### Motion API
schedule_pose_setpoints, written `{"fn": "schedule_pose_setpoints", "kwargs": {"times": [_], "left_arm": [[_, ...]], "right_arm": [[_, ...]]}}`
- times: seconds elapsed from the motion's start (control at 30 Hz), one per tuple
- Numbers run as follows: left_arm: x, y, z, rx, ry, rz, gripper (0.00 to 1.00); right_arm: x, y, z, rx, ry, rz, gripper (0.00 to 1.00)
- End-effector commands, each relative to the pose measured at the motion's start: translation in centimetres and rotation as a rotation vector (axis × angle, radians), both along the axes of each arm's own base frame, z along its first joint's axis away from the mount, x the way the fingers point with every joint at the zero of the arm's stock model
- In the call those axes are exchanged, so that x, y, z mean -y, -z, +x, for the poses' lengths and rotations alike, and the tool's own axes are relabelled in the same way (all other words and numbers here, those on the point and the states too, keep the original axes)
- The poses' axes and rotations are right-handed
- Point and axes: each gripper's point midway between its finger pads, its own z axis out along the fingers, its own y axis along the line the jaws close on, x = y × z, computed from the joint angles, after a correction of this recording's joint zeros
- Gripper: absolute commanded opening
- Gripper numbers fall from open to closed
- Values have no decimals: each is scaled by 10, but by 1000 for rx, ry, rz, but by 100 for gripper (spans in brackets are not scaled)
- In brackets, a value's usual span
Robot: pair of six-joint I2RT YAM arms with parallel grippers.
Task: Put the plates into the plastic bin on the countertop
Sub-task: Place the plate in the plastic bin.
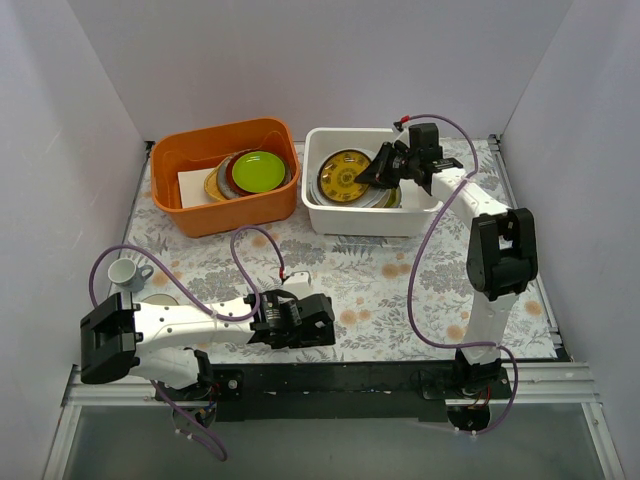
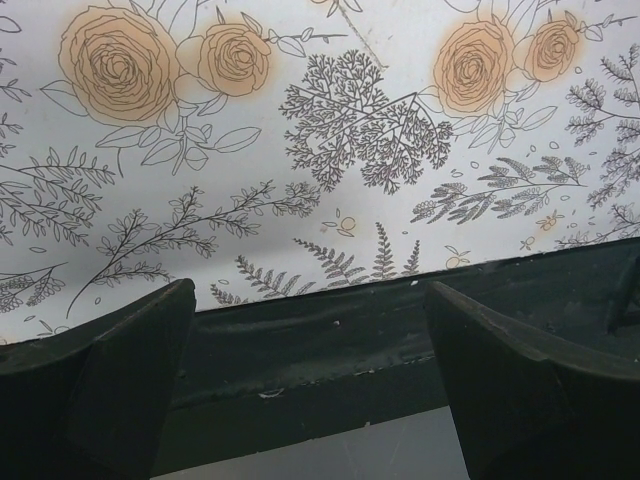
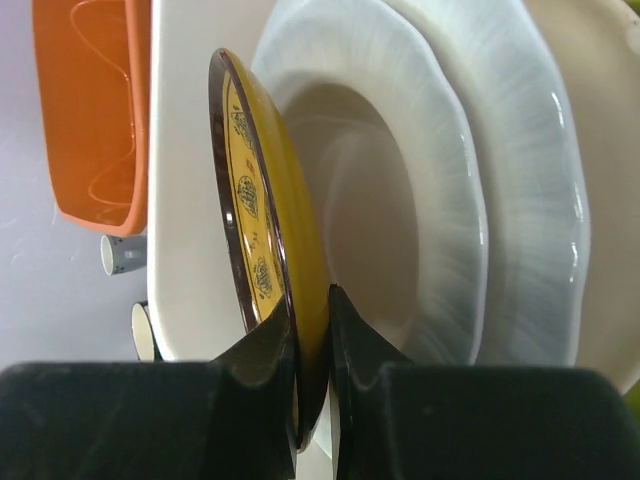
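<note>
The small dark-and-gold plate (image 1: 345, 178) is hanging inside the white plastic bin (image 1: 370, 218), toward its left half, and the right jaws are pinching its rim. The plate is tilting steeply, almost on edge, with its gold face turned toward the bin's left wall. So the step in hand looks like the lowering and letting-go of this plate onto the ones already in the bin. The next move probably calls for laying the plate flatter over the stack before the jaws are spreading, so it is not dropping on its edge or sliding off.

The right wrist view is showing what the top view is hiding: both jaws are clamping the thin dark rim of the plate (image 3: 262, 230). Just behind it two white plates are nesting, a scalloped one (image 3: 400, 130) inside another. Whether the held plate's lower edge is touching them, I cannot tell.

The top view alone is giving the layout. The orange tub (image 1: 225, 210) is standing just left of the bin with a green plate (image 1: 258, 170) stacked in it. A small white cup (image 1: 125, 272) is sitting on the floral table (image 1: 380, 270) near the left arm (image 1: 190, 320), which is lying low at the near edge.

The left wrist view is showing the left jaws spread wide with mostly the table's dark edge rail between them.
</note>
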Motion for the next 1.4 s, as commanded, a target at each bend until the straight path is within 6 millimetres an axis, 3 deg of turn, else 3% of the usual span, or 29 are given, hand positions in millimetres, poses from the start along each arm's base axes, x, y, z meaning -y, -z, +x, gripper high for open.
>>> {"fn": "schedule_pose_setpoints", "kwargs": {"times": [0.0, 0.17, 0.37, 0.57, 0.73, 1.1, 1.37], "left_arm": [[-2, -7, 3, 26, -11, 12, 98], [-4, -7, 2, 22, -15, 15, 98], [-8, -3, 1, 21, -16, 31, 98], [-13, -1, -1, 15, -23, 37, 98], [-18, -3, -2, 16, -32, 37, 98], [-23, -9, -4, 19, -55, 22, 98], [-24, -15, -11, 20, -66, 10, 98]], "right_arm": [[3, -16, 13, 84, 6, -21, 1], [7, -5, 8, 65, 13, -45, 8], [9, -6, 8, 82, 12, -61, 15], [12, 0, 8, 66, 15, -84, 38], [20, -1, 4, 67, 31, -109, 49], [48, -34, -14, 131, 78, -136, 63], [64, -62, -33, 173, 88, -174, 66]]}}
